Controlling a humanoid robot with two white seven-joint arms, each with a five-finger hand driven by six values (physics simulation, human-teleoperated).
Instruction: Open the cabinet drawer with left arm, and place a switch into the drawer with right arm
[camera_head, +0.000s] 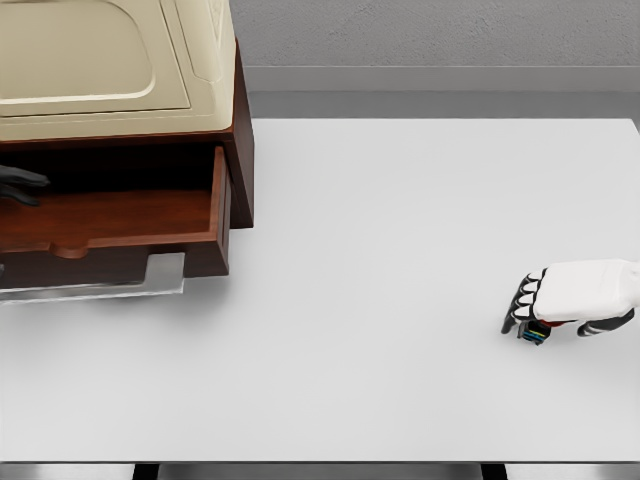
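Note:
A dark wooden cabinet (243, 150) with a cream top stands at the upper left of the table. Its drawer (120, 220) is pulled out toward me, showing a bare wooden floor, with a clear handle (100, 288) along its front. My left hand (22, 186) shows only as a dark tip at the left edge, just above the drawer's floor. Far to the right, near the table's right edge, my right hand (527, 318) rests low on the table with its fingers curled down over a small switch (537, 334) with red, blue and yellow parts, mostly hidden under the hand.
The white table (380, 250) stretches between the drawer and the right hand. Its front edge runs along the bottom of the view, and a grey wall stands behind it.

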